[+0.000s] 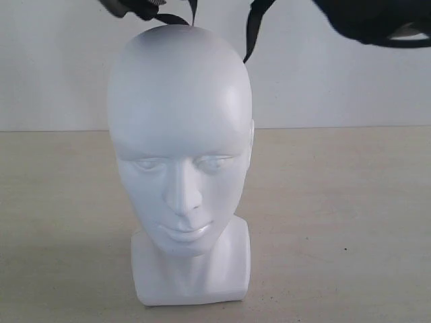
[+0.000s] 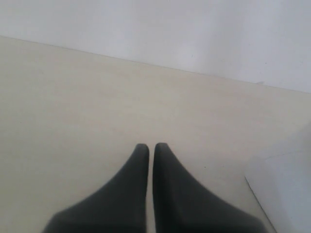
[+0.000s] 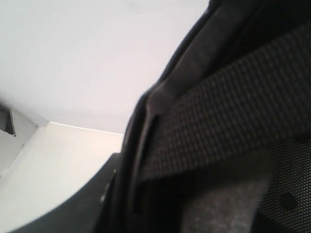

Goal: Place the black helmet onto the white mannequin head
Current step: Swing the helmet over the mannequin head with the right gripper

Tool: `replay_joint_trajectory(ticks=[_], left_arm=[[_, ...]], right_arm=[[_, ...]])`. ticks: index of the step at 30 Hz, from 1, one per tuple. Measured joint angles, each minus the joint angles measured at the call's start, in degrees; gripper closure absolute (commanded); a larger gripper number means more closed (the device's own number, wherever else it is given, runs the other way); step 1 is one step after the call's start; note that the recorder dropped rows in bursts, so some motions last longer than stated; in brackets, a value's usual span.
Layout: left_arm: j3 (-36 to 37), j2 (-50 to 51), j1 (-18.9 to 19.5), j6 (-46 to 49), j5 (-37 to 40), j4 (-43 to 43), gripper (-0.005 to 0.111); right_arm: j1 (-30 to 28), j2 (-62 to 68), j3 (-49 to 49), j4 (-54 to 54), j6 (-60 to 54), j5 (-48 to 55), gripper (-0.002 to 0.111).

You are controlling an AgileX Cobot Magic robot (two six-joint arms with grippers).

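Pincer of the left arm (image 2: 151, 147): dark fingers drawn together with only a slit between them, nothing held, hanging over the pale beige counter (image 2: 73, 107) near the glossy white plastic mannequin head with moulded face and squared base (image 1: 180, 134). Right pincer: its wrist view is filled by woven strap and padding, so whether it is clamped cannot be told. Matte black open-face helmet (image 1: 374, 20): at the top edge of the exterior frame, aloft above the crown, with black chin straps (image 1: 252, 30) dangling close to the scalp. Judged progress: helmet raised and near, but not yet centred, lowered or seated.
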Motion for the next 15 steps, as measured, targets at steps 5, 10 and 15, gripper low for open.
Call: replay_joint_trajectory(ticks=[5, 10, 15], left_arm=[[0.0, 0.0, 0.0, 0.0, 0.0, 0.0, 0.102], [0.0, 0.0, 0.0, 0.0, 0.0, 0.0, 0.102], [0.0, 0.0, 0.0, 0.0, 0.0, 0.0, 0.102]], right_arm=[[2.7, 1.1, 0.0, 0.9, -1.6, 0.6, 0.108], [4.4, 1.1, 0.0, 3.4, -5.0, 0.4, 0.108], [5.6, 1.1, 0.0, 4.8, -7.5, 0.6, 0.108]])
